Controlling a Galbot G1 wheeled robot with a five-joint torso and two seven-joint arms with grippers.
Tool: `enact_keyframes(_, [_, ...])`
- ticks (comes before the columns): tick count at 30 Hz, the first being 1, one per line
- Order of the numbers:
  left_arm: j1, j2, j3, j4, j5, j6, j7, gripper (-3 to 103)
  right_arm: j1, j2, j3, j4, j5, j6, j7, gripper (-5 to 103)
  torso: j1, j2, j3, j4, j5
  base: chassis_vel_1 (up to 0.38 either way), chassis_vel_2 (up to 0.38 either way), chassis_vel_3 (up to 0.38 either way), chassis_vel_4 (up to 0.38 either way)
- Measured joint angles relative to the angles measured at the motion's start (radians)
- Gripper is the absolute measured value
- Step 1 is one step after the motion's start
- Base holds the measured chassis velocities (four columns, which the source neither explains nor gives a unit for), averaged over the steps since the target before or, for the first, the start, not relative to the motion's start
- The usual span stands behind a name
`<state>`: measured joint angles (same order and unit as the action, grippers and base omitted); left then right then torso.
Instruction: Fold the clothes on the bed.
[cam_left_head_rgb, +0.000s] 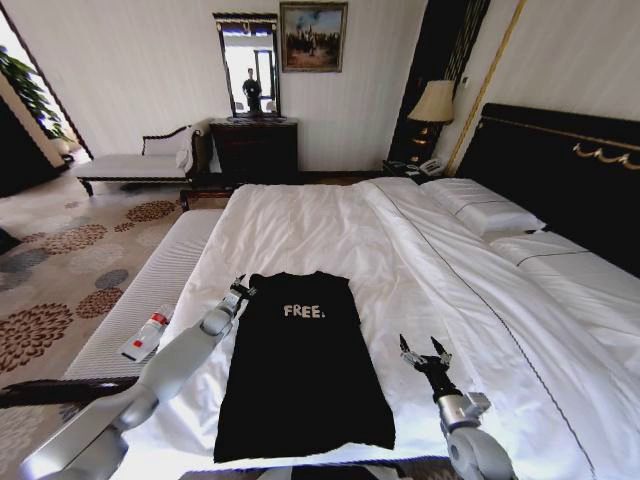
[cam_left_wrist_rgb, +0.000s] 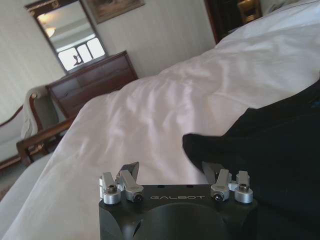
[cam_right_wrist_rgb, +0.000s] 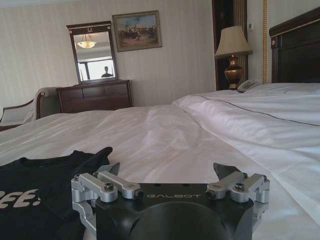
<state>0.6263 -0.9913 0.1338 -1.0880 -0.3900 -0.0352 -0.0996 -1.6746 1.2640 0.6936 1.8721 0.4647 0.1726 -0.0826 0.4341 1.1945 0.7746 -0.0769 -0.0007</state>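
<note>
Left gripper (cam_left_head_rgb: 240, 291): it is seen at the T-shirt's (cam_left_head_rgb: 300, 370) left shoulder edge, low over the white sheet. In the left wrist view the gripper (cam_left_wrist_rgb: 171, 172) is set with its fingers (cam_left_wrist_rgb: 131, 172) spread wide; nothing is held between them, and the black sleeve (cam_left_wrist_rgb: 210, 147) lies just ahead, near one finger.
Left arm: it is stretched forward from the lower left of the head view, angled up toward the shirt's left sleeve, with the wrist kept close to the bedding.
T-shirt: it is laid flat, front up, near the foot edge of the bed (cam_left_head_rgb: 330, 225), between the two grippers. The collar is pointed toward the far side of the bed and the hem toward the robot. It is black, short-sleeved and soft, with small white "FREE" lettering (cam_left_head_rgb: 303, 311) on the chest. The sleeves appear tucked in, so a long, narrow outline is formed.
Right gripper (cam_left_head_rgb: 425, 352): it is placed beside the shirt's right edge, apart from the fabric, over bare sheet. In the right wrist view the gripper (cam_right_wrist_rgb: 170, 170) is shown with its fingers (cam_right_wrist_rgb: 225, 170) wide apart and empty; the shirt (cam_right_wrist_rgb: 35, 192) lies off to one side.
Right arm: it is raised from the lower right of the head view, with the wrist pointed forward along the bed.
Bed: white sheets and pillows (cam_left_head_rgb: 495, 215) are seen against a dark headboard (cam_left_head_rgb: 560, 175).
</note>
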Motion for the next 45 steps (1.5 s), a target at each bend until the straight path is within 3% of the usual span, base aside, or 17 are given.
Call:
enact_keyframes(3, [0.038, 0.007, -0.039, -0.015, -0.058, 0.015, 0.001, 79, -0.005, 0.000, 0.002, 0.002, -0.005, 0.004, -0.001, 100, 0.000, 0.000, 0.000, 0.0000, -0.0003, 0.000, 0.000, 0.000, 0.000])
enact_keyframes(4, [0.090, 0.016, -0.085, -0.042, -0.144, 0.047, 0.002, 85, -0.011, 0.000, 0.002, 0.002, -0.010, 0.008, -0.004, 100, 0.000, 0.000, 0.000, 0.0001, 0.0000, 0.000, 0.000, 0.000, 0.000])
enact_keyframes(5, [0.090, 0.016, -0.085, -0.042, -0.144, 0.047, 0.002, 85, -0.011, 0.000, 0.002, 0.002, -0.010, 0.008, -0.004, 100, 0.000, 0.000, 0.000, 0.0001, 0.0000, 0.000, 0.000, 0.000, 0.000])
enact_keyframes(9, [0.153, 0.018, -0.141, -0.082, -0.298, 0.067, 0.022, 100, -0.013, -0.001, -0.003, -0.003, -0.013, 0.009, -0.006, 100, 0.000, 0.000, 0.000, 0.0003, 0.0000, 0.000, 0.000, 0.000, 0.000])
enact_keyframes(13, [0.146, 0.005, -0.149, -0.093, -0.373, 0.072, 0.033, 103, -0.008, -0.001, -0.010, -0.004, -0.013, 0.007, -0.005, 100, 0.000, 0.000, 0.000, 0.0001, -0.0002, 0.000, 0.000, 0.000, 0.000])
enact_keyframes(15, [0.105, -0.017, -0.144, -0.089, -0.431, 0.091, 0.033, 100, -0.006, -0.001, -0.012, 0.000, -0.013, 0.002, -0.002, 100, 0.000, 0.000, 0.000, 0.0000, 0.0004, 0.000, 0.000, 0.000, 0.000])
enact_keyframes(21, [-0.015, -0.085, -0.109, 0.018, -0.453, 0.113, 0.026, 97, -0.024, -0.005, 0.012, 0.007, -0.011, 0.000, 0.000, 100, 0.000, 0.000, 0.000, -0.0003, 0.0002, 0.000, 0.000, 0.000, 0.000])
enact_keyframes(35, [-0.177, -0.177, -0.037, 0.224, -0.486, 0.130, 0.042, 94, -0.023, -0.016, 0.025, 0.009, 0.005, -0.006, 0.003, 100, 0.000, 0.000, 0.000, 0.0000, 0.0003, 0.000, 0.000, 0.000, 0.000])
enact_keyframes(42, [-0.229, -0.233, -0.002, 0.292, -0.482, 0.156, 0.048, 72, -0.021, -0.026, 0.035, 0.013, 0.016, -0.010, 0.004, 100, 0.000, 0.000, 0.000, -0.0003, 0.0001, 0.000, 0.000, 0.000, 0.000])
enact_keyframes(44, [-0.237, -0.244, 0.006, 0.302, -0.476, 0.166, 0.041, 61, -0.017, -0.029, 0.036, 0.012, 0.019, -0.010, 0.004, 100, 0.000, 0.000, 0.000, -0.0001, 0.0001, 0.000, 0.000, 0.000, 0.000])
enact_keyframes(45, [-0.237, -0.244, 0.006, 0.302, -0.476, 0.166, 0.041, 61, -0.017, -0.029, 0.036, 0.012, 0.019, -0.010, 0.004, 100, 0.000, 0.000, 0.000, -0.0001, 0.0001, 0.000, 0.000, 0.000, 0.000])
